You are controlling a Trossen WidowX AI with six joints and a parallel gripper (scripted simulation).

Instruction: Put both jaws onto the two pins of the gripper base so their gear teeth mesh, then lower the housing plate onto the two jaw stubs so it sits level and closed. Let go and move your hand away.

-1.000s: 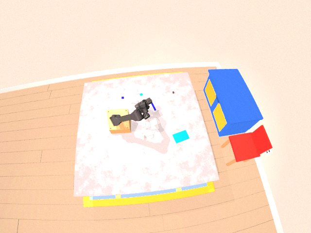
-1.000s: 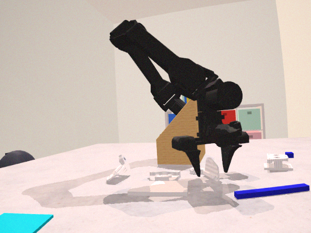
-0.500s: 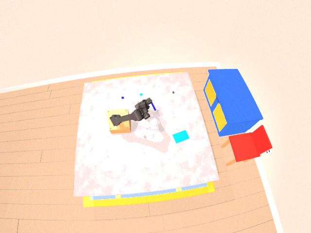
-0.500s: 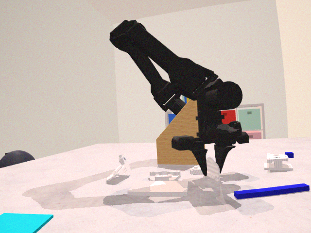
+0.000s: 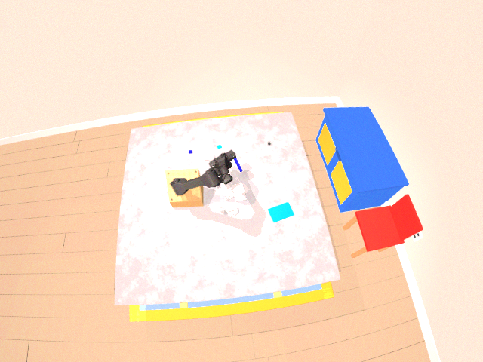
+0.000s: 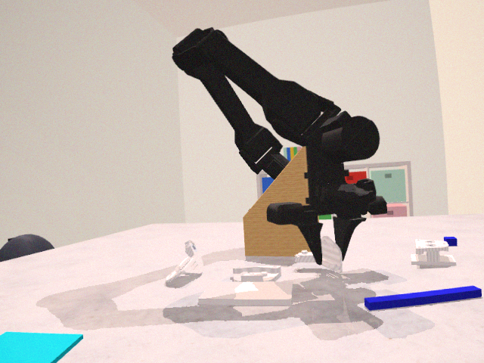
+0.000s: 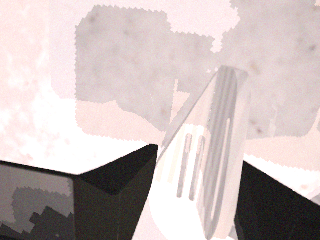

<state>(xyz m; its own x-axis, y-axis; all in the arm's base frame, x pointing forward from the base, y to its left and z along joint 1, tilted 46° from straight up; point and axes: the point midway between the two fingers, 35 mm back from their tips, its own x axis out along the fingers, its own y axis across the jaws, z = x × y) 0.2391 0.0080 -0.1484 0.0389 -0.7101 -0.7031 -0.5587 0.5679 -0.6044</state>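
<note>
My gripper (image 6: 332, 259) (image 7: 192, 159) points down and is shut on a white ribbed part (image 6: 330, 250) (image 7: 225, 150). The part stands steeply on edge at table level, with long slots in its face; I cannot tell if it touches the table. A flat white slab (image 6: 222, 293) lies left of the gripper. A low white part with a curved rim (image 6: 256, 274) is just behind the slab. Another white part (image 6: 183, 269) leans tilted farther left. A small white toothed piece (image 6: 305, 256) is behind the left finger. I cannot tell for certain which are jaws, base or housing plate.
A dark blue bar (image 5: 238, 164) (image 6: 422, 298) lies right of the gripper. A white two-level piece (image 6: 432, 245) stands behind it beside a blue cube (image 6: 450, 240). A cyan sheet (image 5: 281, 212) (image 6: 35, 345) lies front left. The wooden arm block (image 6: 281, 230) stands behind.
</note>
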